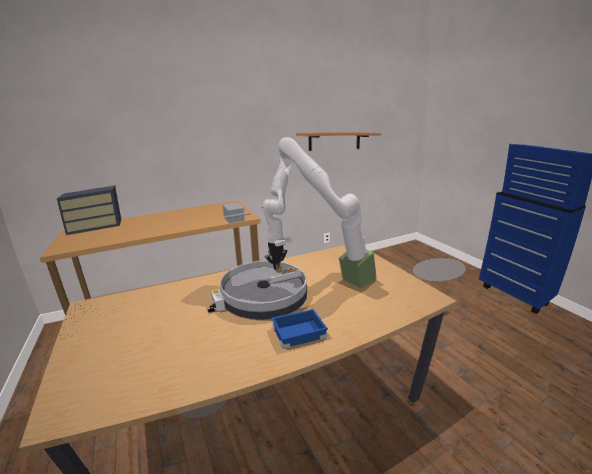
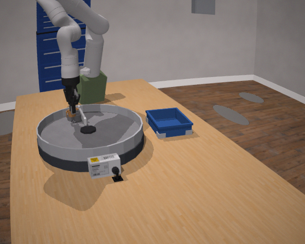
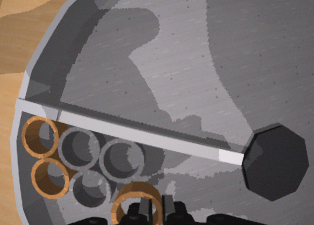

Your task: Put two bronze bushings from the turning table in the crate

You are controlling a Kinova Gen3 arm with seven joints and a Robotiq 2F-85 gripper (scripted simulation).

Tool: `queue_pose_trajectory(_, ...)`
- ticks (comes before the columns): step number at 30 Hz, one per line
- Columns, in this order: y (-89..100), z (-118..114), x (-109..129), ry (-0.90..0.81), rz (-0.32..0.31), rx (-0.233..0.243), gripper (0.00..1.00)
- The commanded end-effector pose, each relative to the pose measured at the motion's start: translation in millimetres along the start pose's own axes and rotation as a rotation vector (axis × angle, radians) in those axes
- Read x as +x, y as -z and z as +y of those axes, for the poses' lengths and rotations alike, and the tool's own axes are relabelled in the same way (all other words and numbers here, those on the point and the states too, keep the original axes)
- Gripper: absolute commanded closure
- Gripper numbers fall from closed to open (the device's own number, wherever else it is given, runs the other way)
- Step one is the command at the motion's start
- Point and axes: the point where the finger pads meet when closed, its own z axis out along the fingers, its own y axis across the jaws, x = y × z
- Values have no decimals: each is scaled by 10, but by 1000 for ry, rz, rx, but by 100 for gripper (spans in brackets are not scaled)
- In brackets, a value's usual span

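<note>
Bronze bushing (image 3: pixel 136 204) pinched by its wall in nearly closed gripper (image 3: pixel 157 211), one finger inside the bore, still down inside turning table (image 2: pixel 113 145) near its rim, apart from white divider bar (image 3: pixel 133 134). Wrist view only: two more bronze bushings (image 3: pixel 41 135) plus three grey bushings (image 3: pixel 123 160) clustered beside the held one. Exterior view: blue crate (image 2: pixel 169 120) on wooden table (image 2: pixel 173 196), well apart from gripper; control box (image 2: pixel 103 165) with yellow sticker and barcode-like label, text too small to read.
</note>
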Motion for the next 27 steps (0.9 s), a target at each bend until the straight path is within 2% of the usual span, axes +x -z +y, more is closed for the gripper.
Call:
queue_pose_trajectory(1,11,-4,-18,-2,-4,0,100)
queue_pose_trajectory(27,115,-3,-15,-2,-4,0,100)
